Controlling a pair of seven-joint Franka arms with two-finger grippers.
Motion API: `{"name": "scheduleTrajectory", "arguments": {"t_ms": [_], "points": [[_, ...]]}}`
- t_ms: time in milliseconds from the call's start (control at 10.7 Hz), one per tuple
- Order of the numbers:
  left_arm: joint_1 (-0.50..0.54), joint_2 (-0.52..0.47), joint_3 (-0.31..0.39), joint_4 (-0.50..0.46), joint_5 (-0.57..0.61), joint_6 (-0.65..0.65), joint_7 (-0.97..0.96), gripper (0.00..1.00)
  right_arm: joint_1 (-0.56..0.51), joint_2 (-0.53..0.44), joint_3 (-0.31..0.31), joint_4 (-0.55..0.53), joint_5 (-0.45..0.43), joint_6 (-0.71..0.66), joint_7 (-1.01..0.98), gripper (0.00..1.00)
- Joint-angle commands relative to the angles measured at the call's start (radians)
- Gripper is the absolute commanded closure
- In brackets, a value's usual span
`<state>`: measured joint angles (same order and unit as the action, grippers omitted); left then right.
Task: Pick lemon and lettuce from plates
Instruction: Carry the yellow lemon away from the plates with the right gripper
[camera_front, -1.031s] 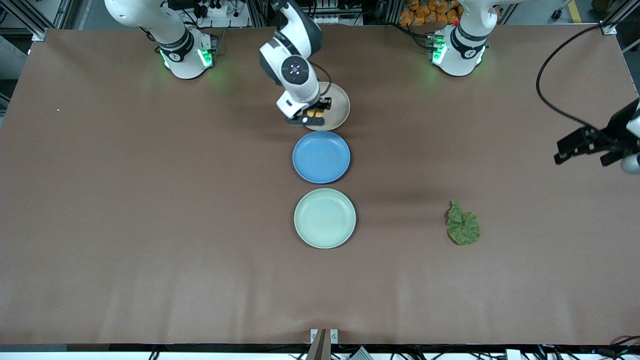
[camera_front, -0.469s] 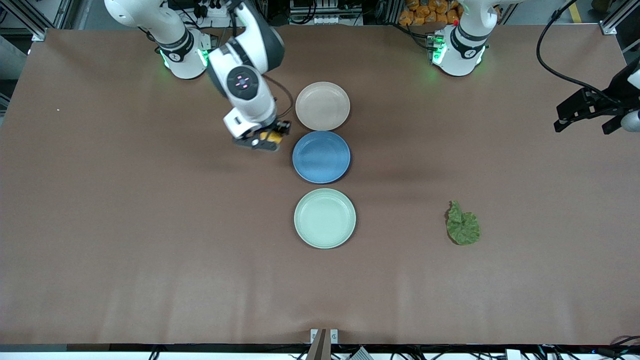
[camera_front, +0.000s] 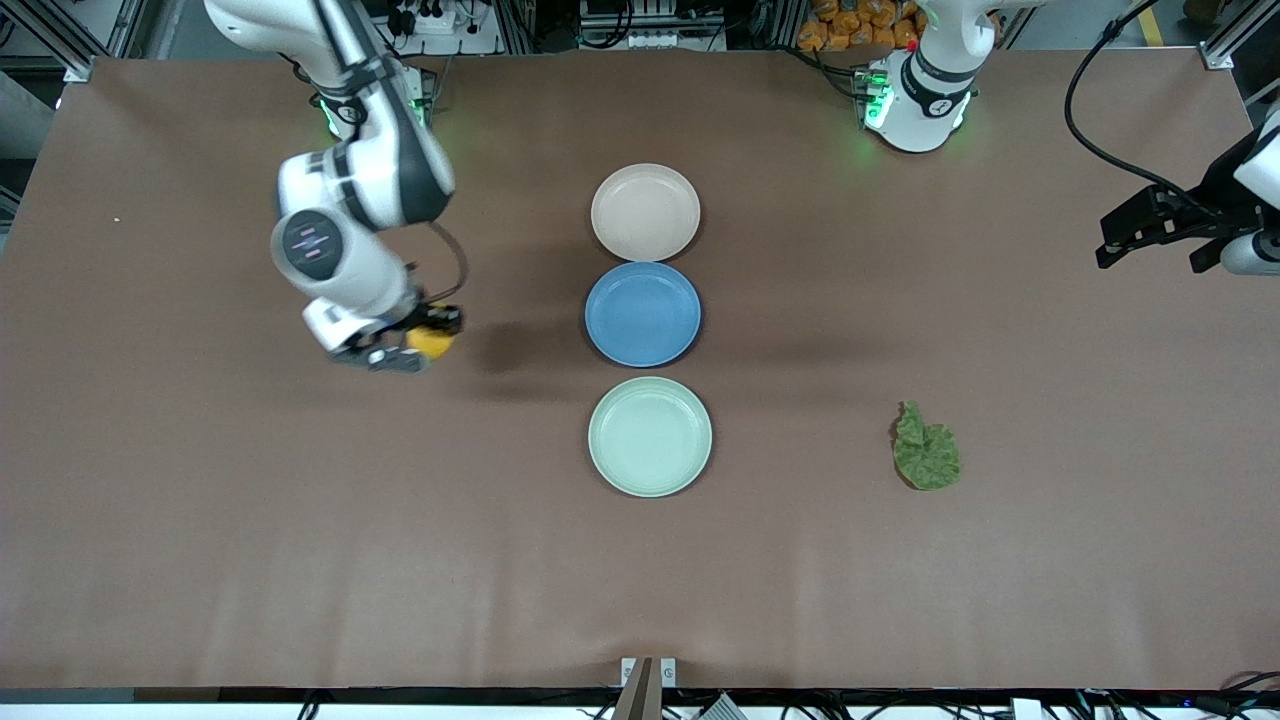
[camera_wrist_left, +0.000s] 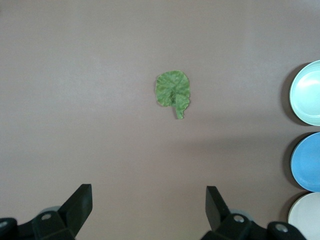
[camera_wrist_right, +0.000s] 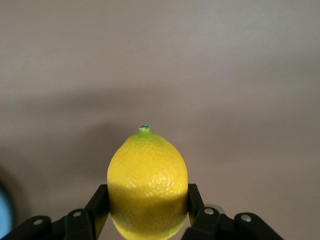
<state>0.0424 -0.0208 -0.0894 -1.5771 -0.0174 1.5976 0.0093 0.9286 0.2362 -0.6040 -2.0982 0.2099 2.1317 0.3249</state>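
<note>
Nearest the front camera lies the mint plate (camera_front: 650, 437), bare, with the lettuce (camera_front: 926, 447) flat on the table (camera_front: 200, 520) level with it, well toward the left arm's end. Next farther from the camera than the mint plate sits the blue plate (camera_front: 643, 314); beside that, toward the right arm's end, the right gripper (camera_front: 408, 346) hangs over bare table, clamped on the lemon (camera_front: 433, 342). Farthest is the cream plate (camera_front: 645, 212). The left gripper (camera_front: 1165, 232) waits, fingers spread, high over bare table.
</note>
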Motion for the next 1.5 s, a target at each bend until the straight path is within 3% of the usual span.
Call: {"name": "scheduleTrajectory", "arguments": {"t_ms": [0, 188, 562, 656, 844, 938, 1312, 1406], "points": [[0.01, 0.009, -0.003, -0.003, 0.016, 0.01, -0.014, 0.0, -0.135, 0.087, 0.006, -0.006, -0.014, 0.069, -0.241, 1.0], [0.01, 0.016, -0.003, 0.0, 0.017, 0.016, -0.014, 0.0, -0.23, 0.147, 0.01, 0.006, 0.0, 0.132, -0.39, 1.0], [-0.003, 0.033, -0.003, 0.0, 0.022, 0.025, -0.014, 0.0, -0.295, 0.253, 0.015, 0.072, 0.075, 0.136, -0.549, 1.0], [-0.003, 0.033, -0.003, 0.002, 0.025, 0.025, -0.011, 0.0, -0.321, 0.262, 0.039, 0.086, 0.081, 0.139, -0.569, 0.69], [-0.006, 0.036, -0.003, 0.023, 0.028, 0.025, 0.003, 0.0, -0.471, 0.259, 0.175, 0.084, 0.08, 0.184, -0.57, 0.0], [-0.007, 0.036, -0.003, 0.025, 0.027, 0.025, 0.003, 0.0, -0.519, 0.252, 0.222, 0.084, 0.077, 0.183, -0.572, 0.0], [-0.006, 0.044, -0.003, 0.037, 0.022, 0.025, 0.003, 0.0, -0.559, 0.192, 0.239, 0.081, 0.072, 0.163, -0.57, 0.0], [-0.006, 0.059, -0.003, 0.063, 0.022, 0.025, 0.003, 0.0, -0.594, 0.155, 0.281, 0.08, 0.054, 0.163, -0.567, 0.0]]}}
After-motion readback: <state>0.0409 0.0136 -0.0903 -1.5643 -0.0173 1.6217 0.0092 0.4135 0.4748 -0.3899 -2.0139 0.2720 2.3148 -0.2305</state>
